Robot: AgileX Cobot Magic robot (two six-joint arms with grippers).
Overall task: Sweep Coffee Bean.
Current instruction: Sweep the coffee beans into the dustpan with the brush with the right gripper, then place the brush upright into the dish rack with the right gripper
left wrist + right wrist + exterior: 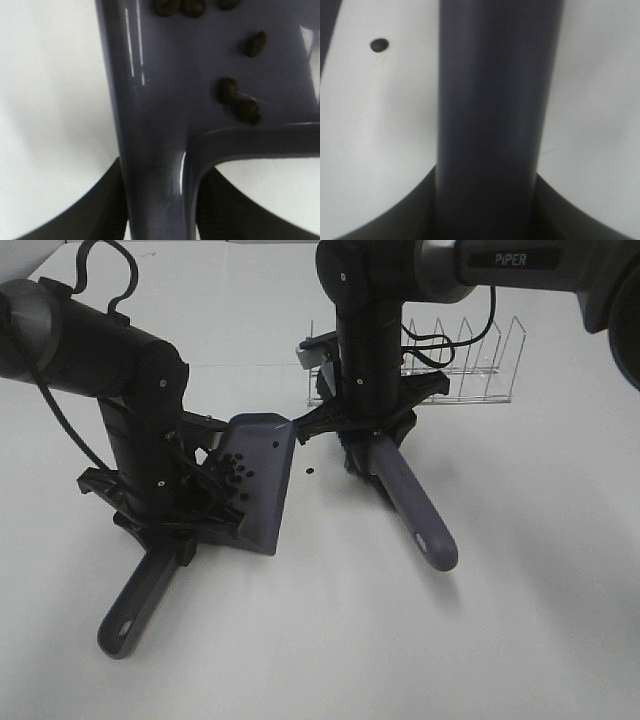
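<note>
While left fingers (100, 220) clamp one dustpan (160, 100), right fingers (412, 217) clamp one brush (490, 100), one coffee bean (379, 45) lies loose

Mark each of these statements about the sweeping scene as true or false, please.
1. The left gripper is shut on the handle of the dustpan. True.
2. The dustpan holds no beans. False: a cluster of beans lies in it.
3. The right gripper grips the handle of the brush. True.
4. No bean is left outside the dustpan. False: one bean lies on the table, between the dustpan and the brush.
5. The wire rack stands nearer the camera than the brush. False: it stands behind the brush, farther away.
</note>
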